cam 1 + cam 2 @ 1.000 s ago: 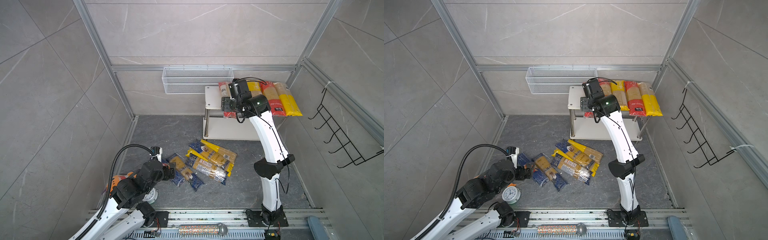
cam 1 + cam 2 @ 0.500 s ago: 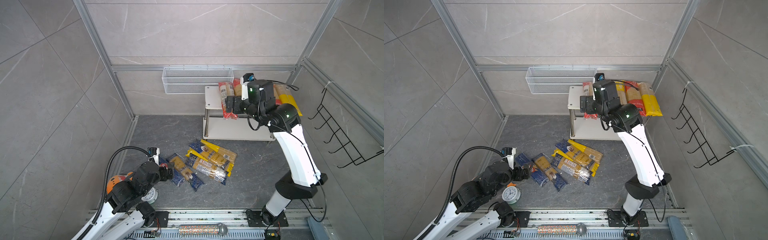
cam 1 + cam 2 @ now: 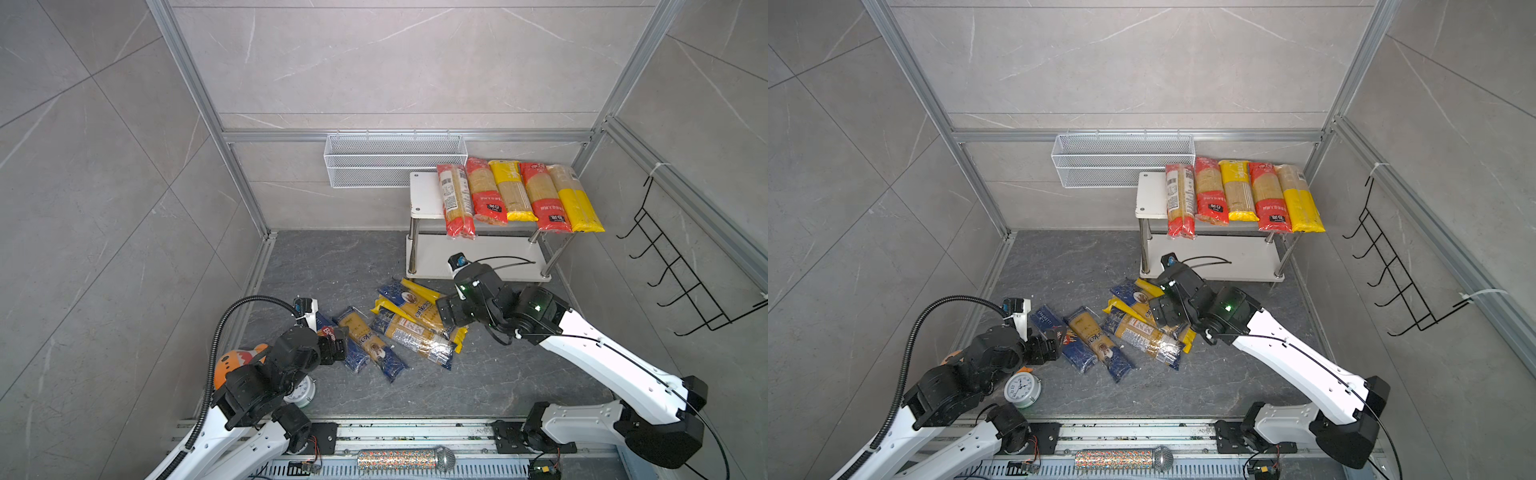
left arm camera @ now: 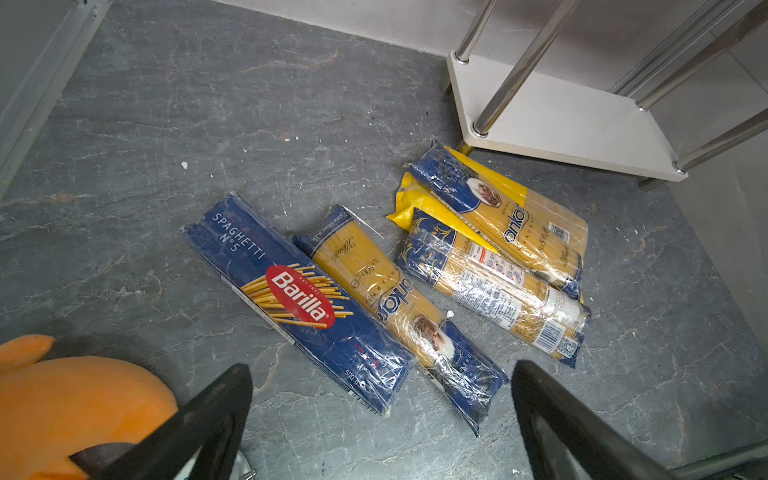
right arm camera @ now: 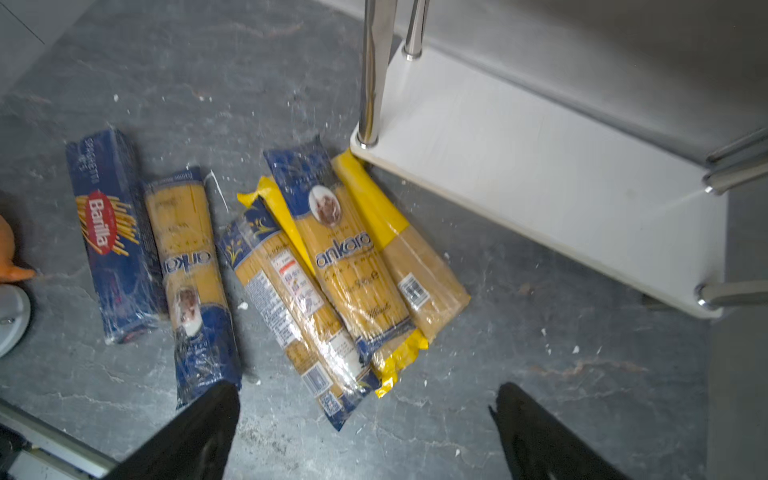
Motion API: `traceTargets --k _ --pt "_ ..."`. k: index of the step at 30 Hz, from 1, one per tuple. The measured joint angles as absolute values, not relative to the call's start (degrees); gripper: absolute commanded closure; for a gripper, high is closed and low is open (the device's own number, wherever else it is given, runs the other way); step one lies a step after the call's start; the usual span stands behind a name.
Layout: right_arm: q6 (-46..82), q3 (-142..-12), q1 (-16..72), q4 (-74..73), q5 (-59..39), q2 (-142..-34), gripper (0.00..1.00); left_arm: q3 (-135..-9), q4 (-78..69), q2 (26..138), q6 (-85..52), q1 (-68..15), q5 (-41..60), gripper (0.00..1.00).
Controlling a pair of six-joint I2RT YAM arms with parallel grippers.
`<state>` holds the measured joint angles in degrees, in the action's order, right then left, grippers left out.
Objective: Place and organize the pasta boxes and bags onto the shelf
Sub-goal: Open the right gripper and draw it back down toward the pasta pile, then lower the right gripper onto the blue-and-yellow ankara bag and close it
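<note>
With right hand (image 5: 363,390) released above overlapping bags (image 5: 345,257) just ahead, risks clamping two together or slipping off film.

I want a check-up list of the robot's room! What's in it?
Surface: dark stone floor, tiny white crumbs.
Job's things: five pasta bags on the shelf's top board; Barilla box and more bags lie on the floor.
Clutter: orange toy, alarm clock, glittery microphone.
Tools: left tool open; right tool open; both hold nothing.
Cables: black hose on left arm; thin cable loop by right wrist.
Surroundings: tiled walls, white wire basket, black hook rack.
</note>
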<state>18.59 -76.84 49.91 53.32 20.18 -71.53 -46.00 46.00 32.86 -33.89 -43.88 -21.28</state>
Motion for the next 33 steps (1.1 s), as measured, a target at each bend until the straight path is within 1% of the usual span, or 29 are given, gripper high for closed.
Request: traceTargets --k 6,14,18,23,26,31,33 --pt "21.43 -67.53 50.30 47.42 15.46 -71.55 0.01 -41.58 43.48 35.90 -36.01 -43.88 -19.88 0.00" --pt "21.89 -65.08 50.30 38.48 10.55 -80.44 0.01 -37.45 40.14 40.23 -38.44 -43.88 -18.65 0.00" --pt "21.61 -65.21 50.35 36.14 11.14 -84.51 0.00 -36.67 37.85 43.27 -39.07 -43.88 -17.41 0.00" --pt "19.59 -67.53 49.91 35.22 14.87 -91.33 0.00 -36.64 34.22 48.64 -39.03 -43.83 -16.12 0.00" --pt "18.35 -67.79 47.20 33.50 14.48 -93.89 0.00 -36.64 32.40 51.53 -38.79 -43.70 -15.46 0.00" --pt "16.38 -67.77 39.09 30.61 12.08 -96.07 0.00 -36.69 29.71 55.29 -37.69 -42.96 -14.26 0.00" --pt "15.35 -67.77 37.23 29.69 10.72 -96.57 0.00 -36.86 28.86 56.29 -37.15 -42.17 -13.34 0.00"
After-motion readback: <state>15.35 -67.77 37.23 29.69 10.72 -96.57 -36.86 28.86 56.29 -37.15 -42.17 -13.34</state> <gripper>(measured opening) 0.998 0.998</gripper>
